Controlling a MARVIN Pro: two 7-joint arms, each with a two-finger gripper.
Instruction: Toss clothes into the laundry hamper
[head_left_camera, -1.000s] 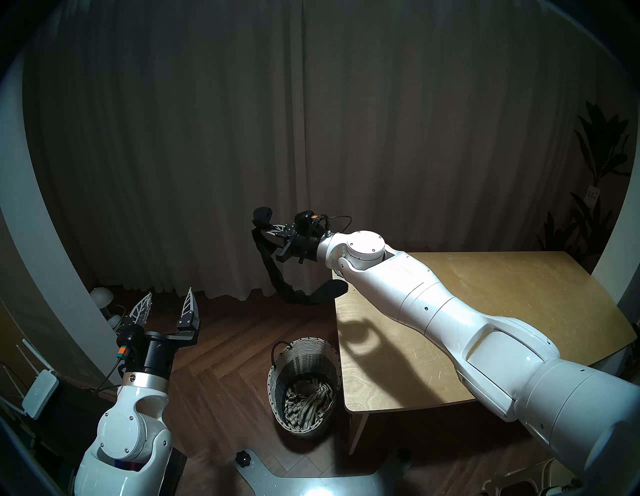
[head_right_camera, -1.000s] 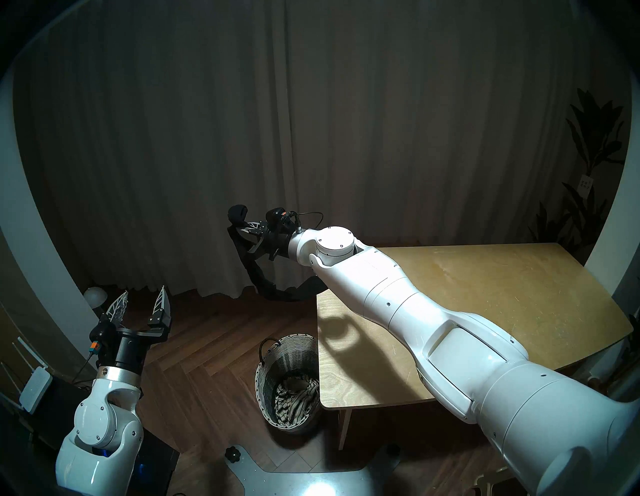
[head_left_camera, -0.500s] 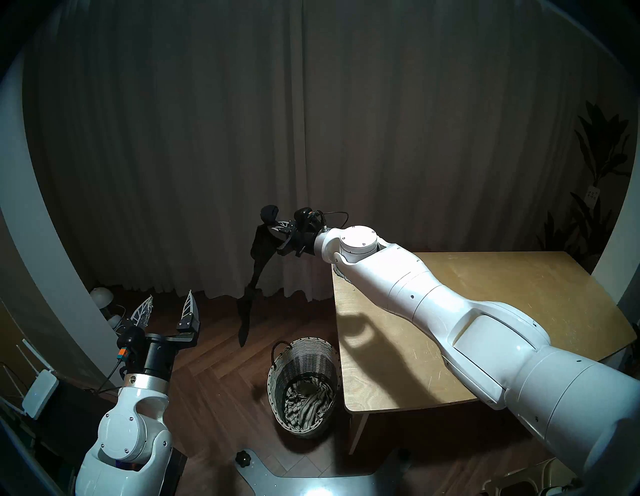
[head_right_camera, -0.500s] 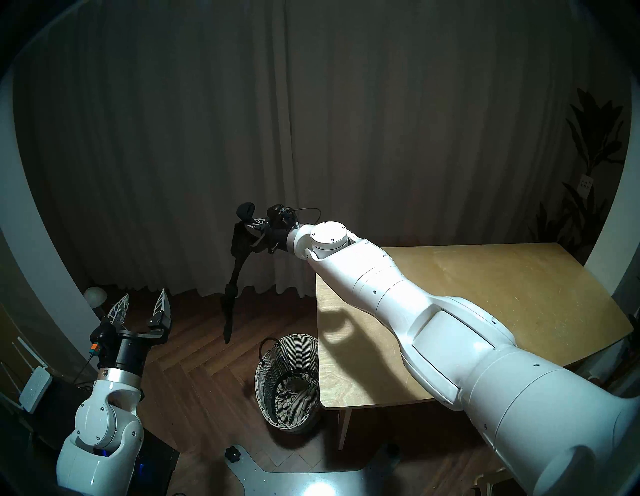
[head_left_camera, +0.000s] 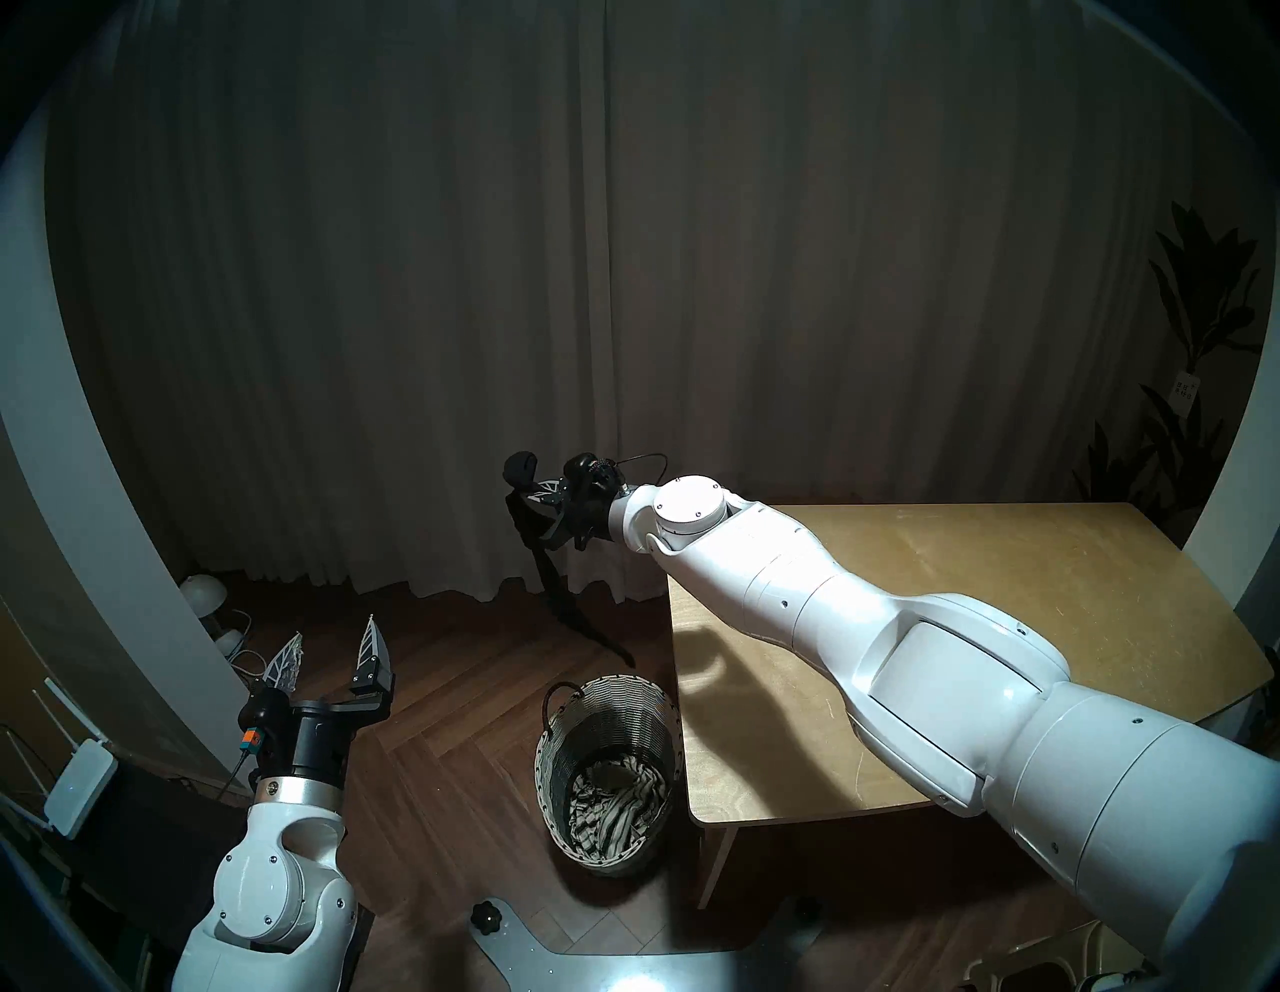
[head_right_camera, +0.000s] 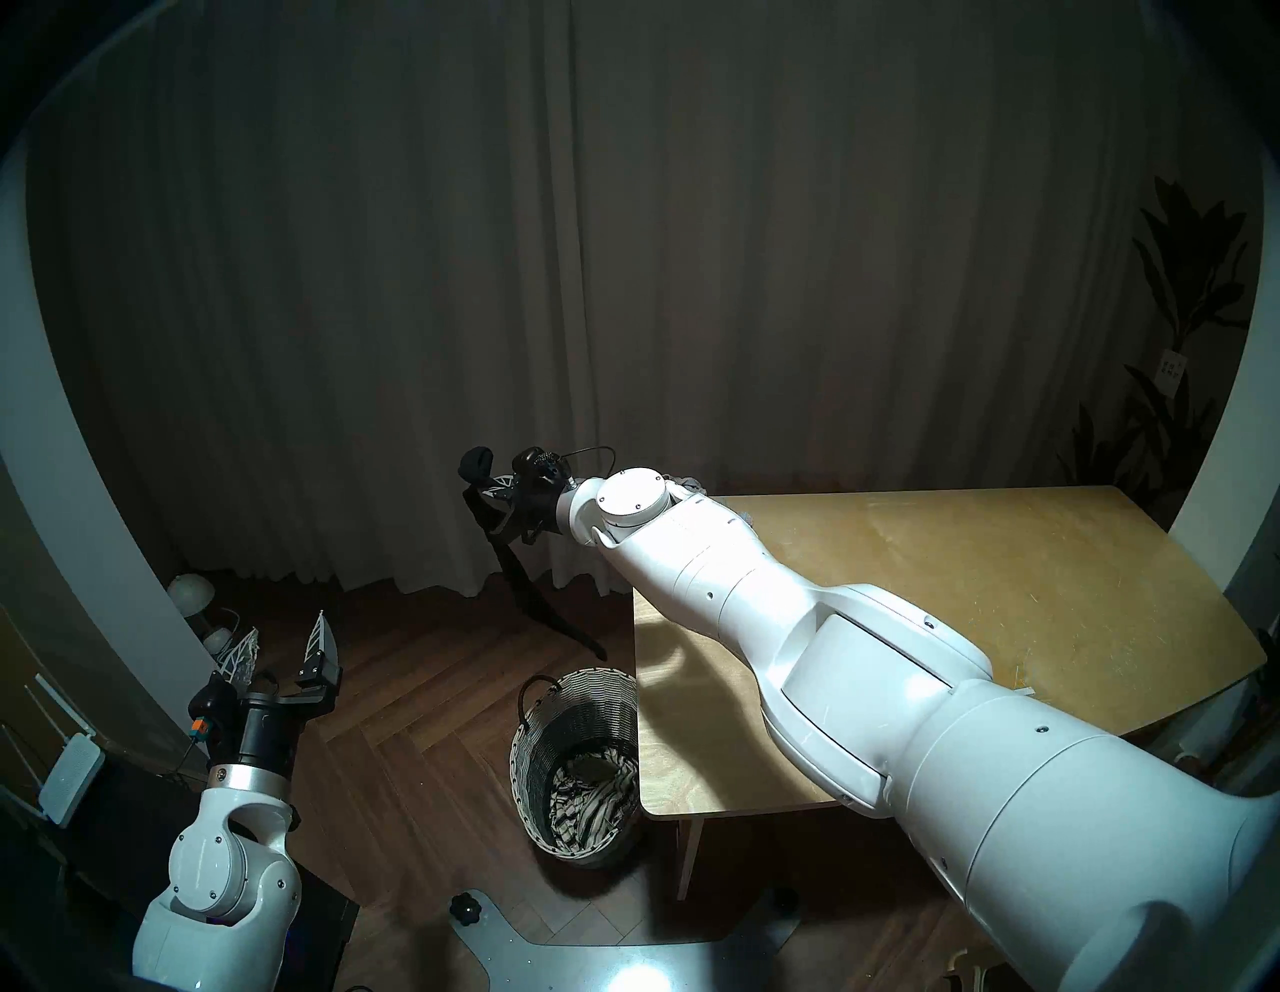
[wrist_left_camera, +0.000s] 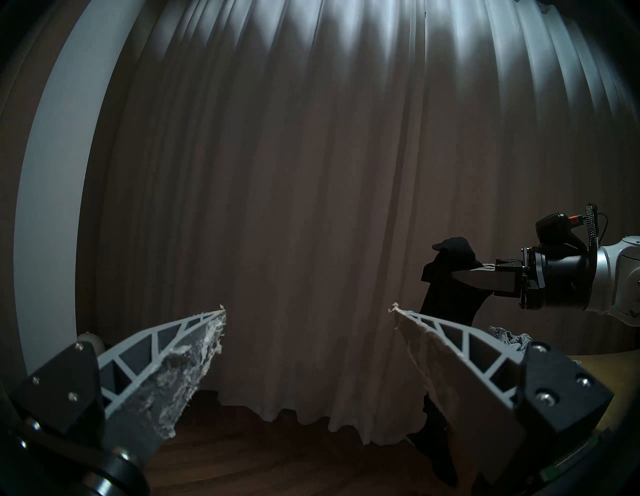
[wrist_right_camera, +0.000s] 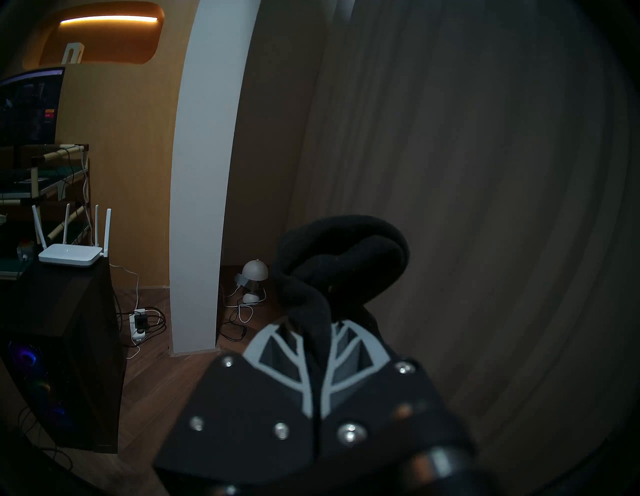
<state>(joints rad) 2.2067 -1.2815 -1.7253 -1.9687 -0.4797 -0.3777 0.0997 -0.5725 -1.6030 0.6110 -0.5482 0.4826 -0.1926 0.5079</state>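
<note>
Right tool (head_left_camera: 528, 493) clenched on black garment (head_left_camera: 554, 589), dangling beyond the bench (head_left_camera: 1039, 554) corner, above and behind the hamper (head_left_camera: 554, 762). Striped garment (head_left_camera: 616, 803) lies inside hamper. Left tool (head_left_camera: 332, 654) spread, empty.

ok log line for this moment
right gripper: shut on black garment | left gripper: open, empty | hamper: holds striped garment

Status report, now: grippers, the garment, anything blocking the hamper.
Right gripper shut on black garment, dangling past table corner. Left gripper open, empty. Hamper mouth unobstructed, striped garment inside.
</note>
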